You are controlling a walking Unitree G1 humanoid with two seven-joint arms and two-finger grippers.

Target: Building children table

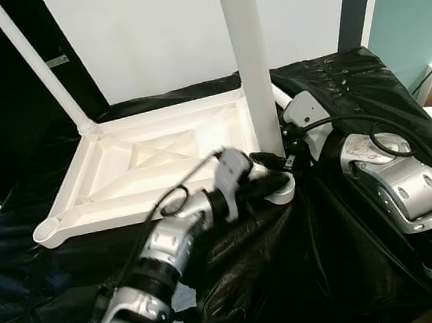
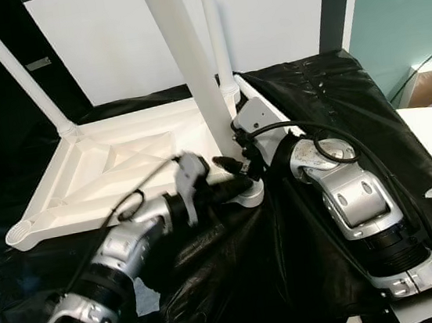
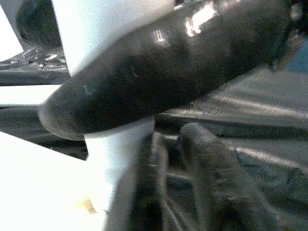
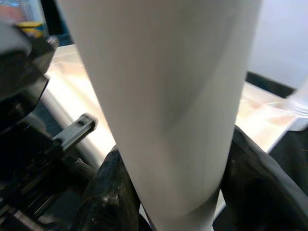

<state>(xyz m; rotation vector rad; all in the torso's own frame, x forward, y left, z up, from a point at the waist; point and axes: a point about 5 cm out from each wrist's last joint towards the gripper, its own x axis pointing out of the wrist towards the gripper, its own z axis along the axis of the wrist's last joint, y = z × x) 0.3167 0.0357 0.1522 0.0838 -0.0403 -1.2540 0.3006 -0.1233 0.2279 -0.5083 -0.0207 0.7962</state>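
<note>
While the white tabletop [image 1: 149, 163] lies upside down on the black sheet [image 1: 346, 256] that covers the worktop, a white leg [image 1: 251, 62] is held tilted over its near right corner, not yet in the socket. The right gripper [image 2: 244, 162] reaches in from the right and grasps this leg low down; in the right wrist view the leg [image 4: 163, 106] fills the space between the two black fingers [image 4: 108, 202], one pressed to each side. The left gripper [image 1: 269, 180] comes from the near left and sits at the same corner, just above the socket; its fingers [image 3: 159, 62] are beside the leg [image 3: 118, 154], nearly closed and not holding it. Another leg [image 1: 34, 62] stands tilted in the far left corner, and a third [image 2: 214, 28] rises at the far right corner.
</note>
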